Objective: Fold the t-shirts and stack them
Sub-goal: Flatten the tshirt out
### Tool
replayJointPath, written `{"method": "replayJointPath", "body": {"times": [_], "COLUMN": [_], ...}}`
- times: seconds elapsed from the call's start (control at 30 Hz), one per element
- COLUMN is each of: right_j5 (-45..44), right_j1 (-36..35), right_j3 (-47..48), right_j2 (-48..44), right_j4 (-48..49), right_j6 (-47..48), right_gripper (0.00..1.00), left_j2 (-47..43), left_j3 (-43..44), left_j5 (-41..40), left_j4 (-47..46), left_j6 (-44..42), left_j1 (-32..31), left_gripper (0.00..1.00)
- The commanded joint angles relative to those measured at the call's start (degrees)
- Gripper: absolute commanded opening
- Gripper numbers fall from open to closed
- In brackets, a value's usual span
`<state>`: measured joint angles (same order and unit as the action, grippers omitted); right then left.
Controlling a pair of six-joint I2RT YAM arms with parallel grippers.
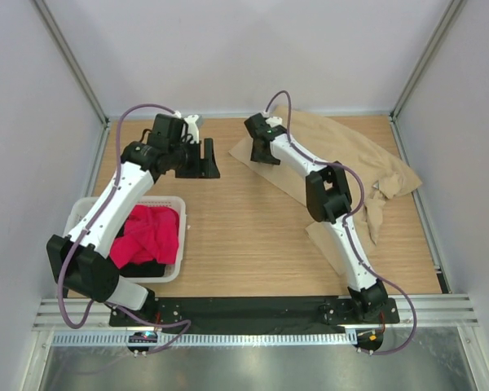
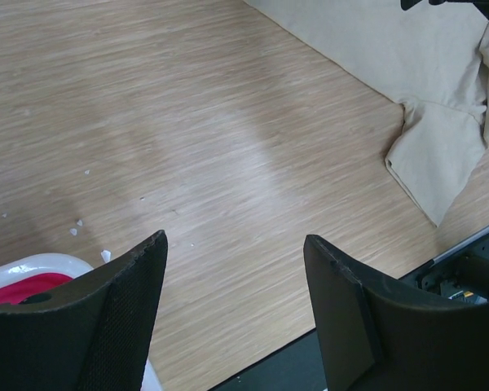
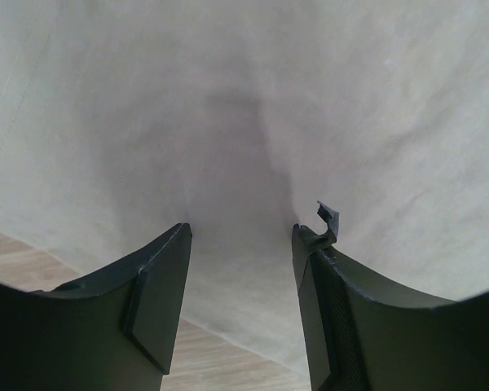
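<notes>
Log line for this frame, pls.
left gripper: open, over bare table | right gripper: open, over tan t-shirt edge | red-pink t-shirt, black t-shirt: in basket | stack: not started

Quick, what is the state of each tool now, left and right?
Left tool: open, holding nothing, over the table.
Right tool: open, over the tan t-shirt, not gripping it.

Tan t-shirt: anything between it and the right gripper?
Nothing visible. In the right wrist view the right gripper, jaws open, faces the tan t-shirt directly, near its edge. Only bare cloth shows in the gap. Whether it touches the cloth cannot be told.
</notes>
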<state>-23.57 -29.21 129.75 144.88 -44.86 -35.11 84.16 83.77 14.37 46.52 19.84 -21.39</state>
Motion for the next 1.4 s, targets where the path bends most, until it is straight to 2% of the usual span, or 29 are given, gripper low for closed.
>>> {"method": "replayJointPath", "body": {"times": [0.0, 0.1, 0.17, 0.23, 0.33, 0.47, 0.5, 0.7, 0.77, 0.8, 0.97, 1.1, 1.37], "right_j5": [3.59, 10.97, 12.67, 16.08, 19.25, 14.63, 13.91, 8.99, 8.98, 10.46, 11.80, 11.70, 11.45], "right_j1": [-1.37, -2.86, -4.35, -5.32, -5.77, -5.42, -4.11, 1.17, 2.75, 3.45, 7.76, 8.73, 9.52], "right_j3": [-0.19, -5.81, -10.82, -16.52, -33.88, -46.77, -47.92, -52.49, -55.91, -57.58, -68.74, -72.01, -70.61], "right_j2": [-1.00, -3.54, -5.56, -11.35, -22.76, -38.85, -44.63, -59.17, -64.42, -66.46, -79.72, -83.79, -83.10], "right_j4": [-1.37, -0.05, -0.84, 0.56, 3.55, 4.61, 3.91, -5.75, -8.21, -8.75, -9.28, -11.21, -12.79], "right_j6": [6.52, 9.88, 11.64, 13.22, 12.01, 11.39, 10.95, 7.70, 6.38, 4.37, 0.05, -2.15, -1.98], "right_gripper": [0.59, 0.59, 0.58, 0.58, 0.58, 0.63, 0.65, 0.75, 0.74, 0.73, 0.66, 0.63, 0.62], "left_j2": [-0.93, 0.56, 1.88, 2.59, 3.81, 5.66, 7.40, 14.09, 16.90, 18.22, 23.58, 27.54, 33.96], "left_j3": [-0.10, 0.87, 1.75, 2.28, 3.07, 0.27, 0.00, -2.46, -3.78, -4.05, -1.77, 1.22, 4.56], "left_j5": [1.27, 1.80, 1.80, 2.15, 2.85, 2.07, 1.72, -3.64, -4.44, -5.83, -12.52, -13.32, -9.28], "left_j4": [-1.08, -0.82, -0.64, -0.21, 0.94, 1.99, 2.69, 3.14, 1.39, 1.38, 0.77, -0.90, -3.90], "left_j6": [-1.29, 0.02, 0.81, 2.13, 5.02, 9.34, 10.04, 13.30, 14.44, 16.01, 17.25, 17.78, 19.98], "left_j1": [0.20, 0.21, 0.21, 0.12, 0.12, -0.32, -0.67, -6.63, -7.53, -7.62, -7.53, -7.53, -6.56], "left_gripper": [0.69, 0.68, 0.68, 0.67, 0.66, 0.65, 0.63, 0.57, 0.56, 0.51, 0.47, 0.45, 0.46]}}
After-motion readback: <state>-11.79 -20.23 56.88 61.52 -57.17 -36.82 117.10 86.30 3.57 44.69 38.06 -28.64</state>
